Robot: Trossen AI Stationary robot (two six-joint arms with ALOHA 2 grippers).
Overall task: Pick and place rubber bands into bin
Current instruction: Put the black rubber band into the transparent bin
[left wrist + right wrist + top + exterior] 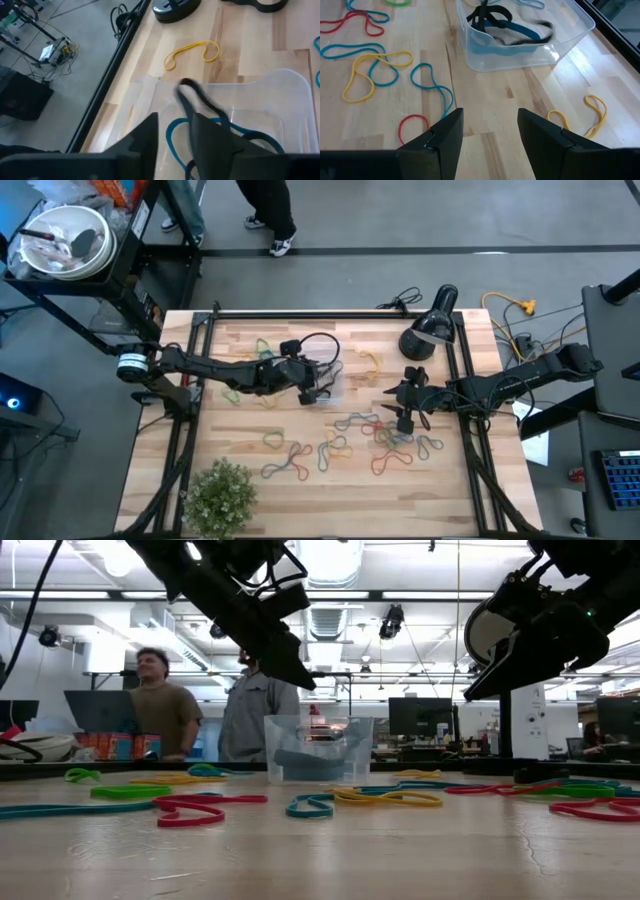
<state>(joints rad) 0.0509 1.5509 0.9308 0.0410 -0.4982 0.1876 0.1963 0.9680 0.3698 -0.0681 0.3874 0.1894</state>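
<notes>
The clear bin [332, 387] sits at mid-table and holds blue and black rubber bands [492, 27]. My left gripper [312, 390] is open and hovers over the bin's rim [280, 80]. A blurred black band [200, 102] shows just past its fingertips, above the bin. My right gripper [402, 405] is open and raised off the table to the right of the bin, with nothing between its fingers [445, 137]. Loose bands [345, 442] in red, blue, yellow and green lie flat on the wood nearer the near edge. A yellow band [192, 52] lies to the right of the bin. My left gripper has the blurred black band [192, 95] right beside one fingertip [210, 135], over the open bin; whether finger and band touch, I cannot tell.
A black lamp head [430, 330] stands at the far right of the table. A small green plant [220, 495] sits at the near left corner. Black frame rails [185, 430] run along both sides. Two people [165, 705] stand behind the far edge.
</notes>
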